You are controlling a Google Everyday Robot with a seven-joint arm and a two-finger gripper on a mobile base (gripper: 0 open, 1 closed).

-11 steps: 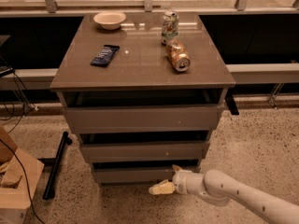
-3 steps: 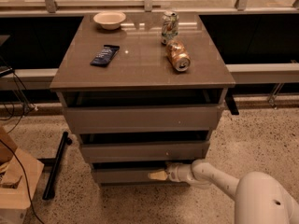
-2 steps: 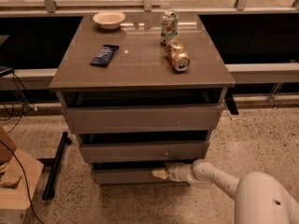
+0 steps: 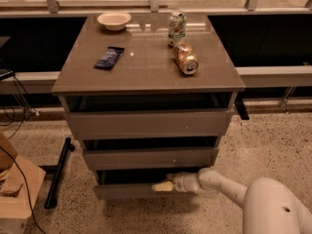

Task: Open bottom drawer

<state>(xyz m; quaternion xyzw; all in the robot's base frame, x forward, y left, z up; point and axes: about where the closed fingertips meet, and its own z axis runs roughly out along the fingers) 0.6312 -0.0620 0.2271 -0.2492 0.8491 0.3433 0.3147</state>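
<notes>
The bottom drawer [image 4: 131, 190] is the lowest and narrowest of three grey-brown flat fronts in the cabinet. It stands a little way out, with a dark gap above its front. My gripper [image 4: 163, 185] reaches in from the lower right on a white arm [image 4: 219, 186]. Its pale tip sits at the top edge of the bottom drawer's front, right of centre, just under the middle drawer [image 4: 148, 158].
The top drawer [image 4: 146, 124] is also slightly out. On the cabinet top [image 4: 146, 62] lie a white bowl [image 4: 114, 20], a dark snack packet [image 4: 108, 57], an upright can [image 4: 176, 28] and a can on its side [image 4: 185, 57]. A black bar [image 4: 57, 173] and a cardboard box [image 4: 17, 189] are on the floor at left.
The gripper went down and in from in front of the bottom drawer to its top edge. Since then it has drawn back slightly, and the drawer front has come out a little with it.
</notes>
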